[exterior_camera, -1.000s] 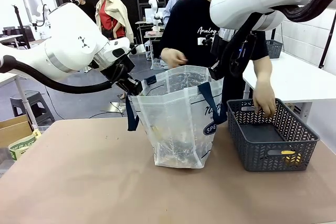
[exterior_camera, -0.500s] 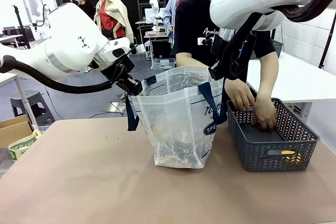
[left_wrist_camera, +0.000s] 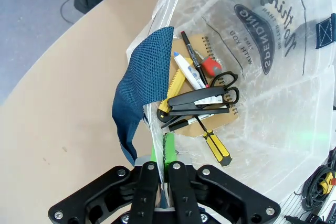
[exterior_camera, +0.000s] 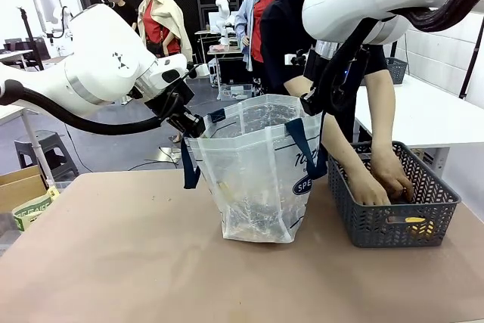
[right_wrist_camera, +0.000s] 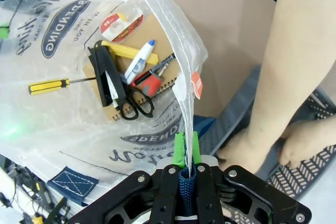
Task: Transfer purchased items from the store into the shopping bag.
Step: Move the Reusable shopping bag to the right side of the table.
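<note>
**A:** What are the left fingers [left_wrist_camera: 169, 153] doing?

**B:** They're pinched shut on a navy strap [left_wrist_camera: 139, 82] of the shopping bag [exterior_camera: 257, 179]. The right fingers [right_wrist_camera: 180, 150] are clamped on the other strap [right_wrist_camera: 185, 182].

**A:** And the bag itself?

**B:** It's spread open just beyond both pairs, standing on the worktop [exterior_camera: 113, 262]. Scissors [left_wrist_camera: 210, 97] and a yellow-handled screwdriver [left_wrist_camera: 216, 148] lie at its bottom. Farther past the right fingers, a person's hands [exterior_camera: 368, 187] are in the grey basket [exterior_camera: 378, 225].

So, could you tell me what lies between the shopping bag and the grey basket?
Nothing: the front view shows a narrow bare strip of table between the shopping bag and the basket.
</note>
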You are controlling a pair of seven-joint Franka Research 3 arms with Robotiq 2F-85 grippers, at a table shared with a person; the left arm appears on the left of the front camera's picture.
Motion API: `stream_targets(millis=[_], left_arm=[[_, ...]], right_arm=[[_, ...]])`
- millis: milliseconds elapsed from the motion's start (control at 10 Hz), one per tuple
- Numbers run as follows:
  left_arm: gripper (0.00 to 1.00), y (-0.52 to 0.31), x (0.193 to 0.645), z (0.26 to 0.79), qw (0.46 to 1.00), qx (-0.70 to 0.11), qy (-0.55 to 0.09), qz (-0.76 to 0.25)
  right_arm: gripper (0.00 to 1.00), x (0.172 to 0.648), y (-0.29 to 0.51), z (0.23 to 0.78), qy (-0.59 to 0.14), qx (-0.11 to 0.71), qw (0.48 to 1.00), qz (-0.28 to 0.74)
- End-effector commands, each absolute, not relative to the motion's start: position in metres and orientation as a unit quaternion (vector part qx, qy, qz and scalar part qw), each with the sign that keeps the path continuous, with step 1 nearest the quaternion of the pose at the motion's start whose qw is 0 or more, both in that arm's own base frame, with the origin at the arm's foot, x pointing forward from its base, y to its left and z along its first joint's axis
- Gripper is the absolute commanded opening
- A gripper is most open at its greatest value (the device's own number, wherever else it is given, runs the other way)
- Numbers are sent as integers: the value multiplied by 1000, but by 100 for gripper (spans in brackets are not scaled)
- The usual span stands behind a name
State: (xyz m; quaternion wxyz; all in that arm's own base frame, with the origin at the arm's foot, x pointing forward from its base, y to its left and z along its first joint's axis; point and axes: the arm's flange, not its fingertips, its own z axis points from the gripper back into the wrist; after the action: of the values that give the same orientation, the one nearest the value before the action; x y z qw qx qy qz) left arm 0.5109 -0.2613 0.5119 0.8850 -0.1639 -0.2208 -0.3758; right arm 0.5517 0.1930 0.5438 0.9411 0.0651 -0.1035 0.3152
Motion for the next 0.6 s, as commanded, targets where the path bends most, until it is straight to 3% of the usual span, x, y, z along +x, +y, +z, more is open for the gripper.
stream_targets(millis=[0, 500], left_arm=[[0, -260, 511, 514, 884, -162, -225, -376], [0, -260, 511, 514, 884, -162, -225, -376]], right_arm=[[0, 552, 192, 545, -106, 65, 941, 315], [0, 552, 192, 545, -106, 65, 941, 315]])
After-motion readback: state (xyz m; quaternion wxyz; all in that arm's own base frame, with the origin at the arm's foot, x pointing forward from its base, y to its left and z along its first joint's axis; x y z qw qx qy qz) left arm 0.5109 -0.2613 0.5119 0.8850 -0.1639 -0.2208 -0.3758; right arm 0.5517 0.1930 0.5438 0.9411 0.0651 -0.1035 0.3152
